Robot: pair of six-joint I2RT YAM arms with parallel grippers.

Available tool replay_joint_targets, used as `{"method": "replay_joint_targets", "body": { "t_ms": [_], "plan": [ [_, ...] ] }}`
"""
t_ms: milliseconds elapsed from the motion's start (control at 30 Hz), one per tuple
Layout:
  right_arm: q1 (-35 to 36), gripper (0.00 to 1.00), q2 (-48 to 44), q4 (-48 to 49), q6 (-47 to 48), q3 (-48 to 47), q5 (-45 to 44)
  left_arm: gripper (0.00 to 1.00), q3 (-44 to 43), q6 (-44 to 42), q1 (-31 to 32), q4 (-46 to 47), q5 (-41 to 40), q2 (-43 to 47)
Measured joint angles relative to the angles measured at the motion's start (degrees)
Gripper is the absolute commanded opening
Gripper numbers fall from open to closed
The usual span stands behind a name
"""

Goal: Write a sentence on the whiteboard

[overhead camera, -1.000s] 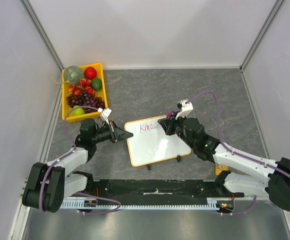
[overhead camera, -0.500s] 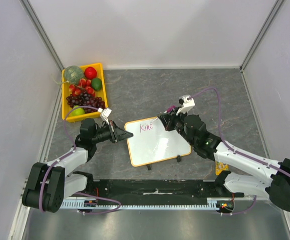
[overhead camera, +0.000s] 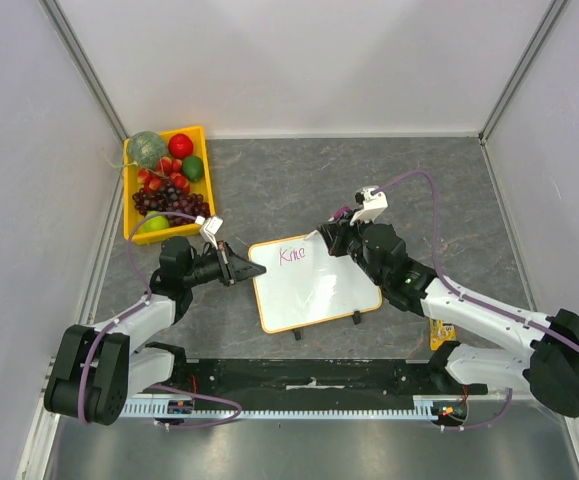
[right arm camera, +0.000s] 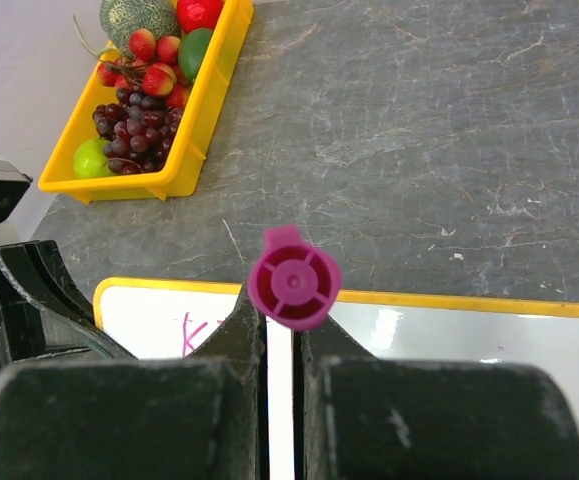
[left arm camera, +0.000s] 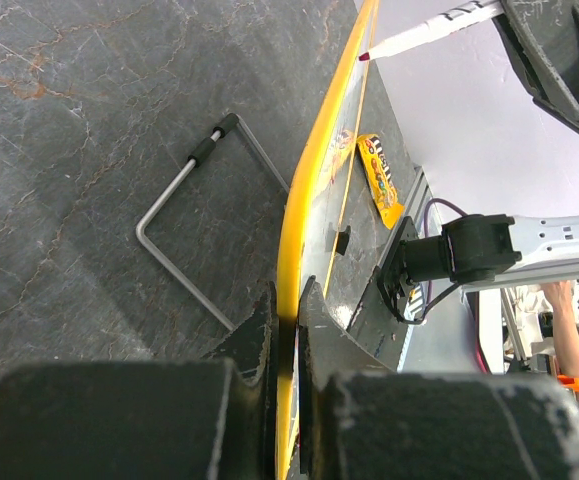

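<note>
the whiteboard (overhead camera: 314,290) stands tilted on the tabletop (overhead camera: 369,180), near the arms. my left gripper (left arm camera: 287,310) is clamped on its left edge; my right gripper (right arm camera: 281,320) grips the pink marker (right arm camera: 294,283), tip by the far edge. the sentence (overhead camera: 292,255) is barely begun, a few letters. next, set the tip down right of them.

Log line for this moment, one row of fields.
left gripper: shut on whiteboard edge | right gripper: shut on marker | sentence: only first letters written
</note>
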State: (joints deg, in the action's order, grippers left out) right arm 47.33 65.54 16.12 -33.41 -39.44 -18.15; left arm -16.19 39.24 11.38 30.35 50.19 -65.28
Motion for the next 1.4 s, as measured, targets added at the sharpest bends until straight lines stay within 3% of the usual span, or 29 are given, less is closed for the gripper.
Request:
{"method": "replay_joint_targets", "body": {
  "t_ms": [1400],
  "plan": [
    [-0.7, 0.0, -2.3, 2.2, -2.7, 5.4, 3.5, 0.02, 0.0, 0.0, 0.0, -0.2, -0.1, -0.2]
  ]
}}
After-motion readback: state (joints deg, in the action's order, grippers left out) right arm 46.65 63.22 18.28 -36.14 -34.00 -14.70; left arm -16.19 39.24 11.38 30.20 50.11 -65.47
